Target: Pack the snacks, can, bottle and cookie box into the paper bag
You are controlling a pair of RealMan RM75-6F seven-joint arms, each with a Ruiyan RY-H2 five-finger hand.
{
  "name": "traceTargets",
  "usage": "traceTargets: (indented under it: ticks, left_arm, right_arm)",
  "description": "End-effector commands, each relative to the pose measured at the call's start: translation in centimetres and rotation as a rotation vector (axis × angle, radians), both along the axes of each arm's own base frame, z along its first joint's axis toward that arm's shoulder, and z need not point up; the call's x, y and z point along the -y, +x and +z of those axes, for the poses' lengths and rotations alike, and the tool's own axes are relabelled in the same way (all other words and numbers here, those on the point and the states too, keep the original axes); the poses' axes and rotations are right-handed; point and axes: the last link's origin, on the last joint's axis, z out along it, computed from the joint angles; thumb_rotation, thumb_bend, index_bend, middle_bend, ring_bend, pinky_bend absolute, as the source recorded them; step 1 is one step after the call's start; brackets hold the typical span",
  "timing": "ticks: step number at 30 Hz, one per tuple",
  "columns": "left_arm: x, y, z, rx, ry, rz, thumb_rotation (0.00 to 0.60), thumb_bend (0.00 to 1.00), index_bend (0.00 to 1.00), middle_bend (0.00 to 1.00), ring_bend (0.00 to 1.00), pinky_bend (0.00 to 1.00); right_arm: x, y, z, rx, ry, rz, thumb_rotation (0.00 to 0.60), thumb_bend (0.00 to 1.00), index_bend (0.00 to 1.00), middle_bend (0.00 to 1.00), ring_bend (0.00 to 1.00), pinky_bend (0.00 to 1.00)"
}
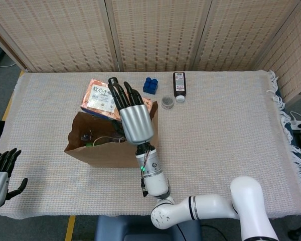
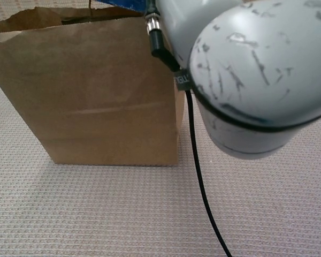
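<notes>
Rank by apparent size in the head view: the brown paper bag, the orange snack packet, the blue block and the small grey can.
1. Brown paper bag, largest.
2. Orange snack packet, partly covered by the right robot hand.
3. Blue block.
4. Small grey can, close to the block, so their order is unsure.

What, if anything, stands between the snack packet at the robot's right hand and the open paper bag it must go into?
Nothing visible blocks it. The right hand is open and the snack packet rests on the back rim of the paper bag, whose mouth is open below. Items already inside take up part of the bag; how much room remains cannot be judged.
</notes>
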Motion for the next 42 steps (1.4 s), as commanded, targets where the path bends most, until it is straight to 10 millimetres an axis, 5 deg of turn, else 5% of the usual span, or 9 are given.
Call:
traceTargets:
  ticks: [1, 12, 20, 29, 34, 42]
  left_arm:
    - [0.0, 0.0, 0.0, 0.0, 0.0, 0.0, 0.6, 0.36, 0.04, 0.0, 0.0, 0.0]
    - [0.0, 0.0, 0.0, 0.003, -0.001, 0.0, 0.6, 0.36, 0.04, 0.0, 0.0, 0.0]
    - [0.1, -0.1, 0.1, 0.004, -0.001, 0.001, 0.6, 0.36, 0.05, 0.0, 0.0, 0.0]
    - [0.2, -0.1, 0.1, 0.005, 0.005, 0.004, 0.6, 0.36, 0.05, 0.0, 0.0, 0.0]
    - [0.2, 0.0, 0.0, -0.002, 0.011, 0.002, 0.6, 0.36, 0.04, 0.0, 0.0, 0.0]
    - [0.0, 0.2, -0.1, -0.004, 0.022, -0.013, 0.6, 0.36, 0.02, 0.0, 0.0, 0.0]
  right_arm:
    - [-0.1, -0.1, 0.0, -0.004, 0.007, 0.0, 0.6, 0.17, 0.0, 0.08, 0.0, 0.17]
    - [-0.7, 0.1, -0.6, 0.015, 0.048, 0.01, 0.6, 0.17, 0.0, 0.08, 0.0, 0.17]
    - [-0.2, -1.0, 2.6, 0.061, -0.017, -0.006, 0.6, 0.17, 0.0, 0.08, 0.0, 0.17]
    - [-1.5, -11.4, 10.0, -0.143, -0.044, -0.135, 0.6, 0.17, 0.0, 0.06, 0.0, 0.13]
    - [-5.8, -19.3, 13.4, -0.248, 0.049, -0.267, 0.6, 0.17, 0.0, 0.04, 0.0, 0.09]
    - [-14.9, -30.3, 15.5, -0.252, 0.15, -0.365, 0.6, 0.17, 0.0, 0.01, 0.0, 0.04]
